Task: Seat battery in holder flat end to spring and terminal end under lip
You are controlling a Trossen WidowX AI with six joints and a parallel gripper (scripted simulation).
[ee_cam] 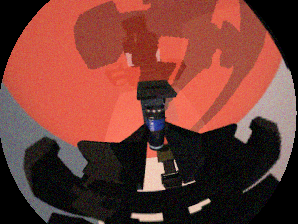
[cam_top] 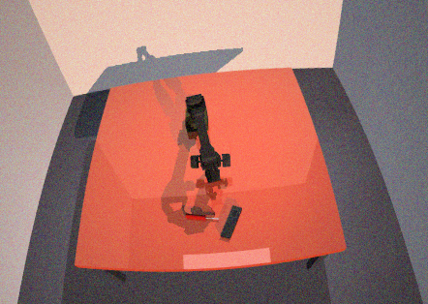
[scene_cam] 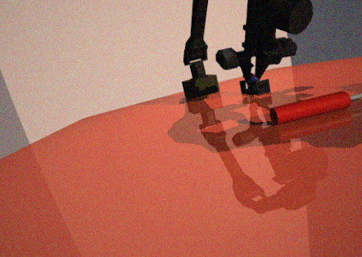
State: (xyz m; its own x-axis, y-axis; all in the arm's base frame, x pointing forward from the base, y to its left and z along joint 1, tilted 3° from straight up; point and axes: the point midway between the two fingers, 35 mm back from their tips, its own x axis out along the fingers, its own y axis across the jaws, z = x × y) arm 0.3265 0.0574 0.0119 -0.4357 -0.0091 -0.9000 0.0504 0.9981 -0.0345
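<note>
The battery point(ee_cam: 156, 121) — a small dark cylinder with a blue band — sits clamped between the fingers of the gripper point(ee_cam: 157, 137), pointing away from the wrist camera with the dark holder at its far end. In the exterior view only a spot of blue point(scene_cam: 253, 78) shows at the fingertips, low over the table point(scene_cam: 123, 182) and just above the holder, a small dark block point(scene_cam: 255, 86) that appears to stand on the surface; whether the battery touches that block cannot be told. The gripper point(scene_cam: 255, 73) hangs nose-down from the arm point(cam_top: 205, 142), which reaches out from its base point(cam_top: 196, 106) near the table's middle.

From above, another object point(cam_top: 231, 222) — long and dark — lies on the table point(cam_top: 271, 142) toward its front edge, at a slant, well apart from the gripper point(cam_top: 213, 178). Just beside that object's left lies a red screwdriver point(cam_top: 200, 217), its thin metal tip pointing toward that object. In the exterior view the red handle point(scene_cam: 311, 106) lies flat, near the gripper. A pale strip point(cam_top: 226, 258) marks the table's front edge.
</note>
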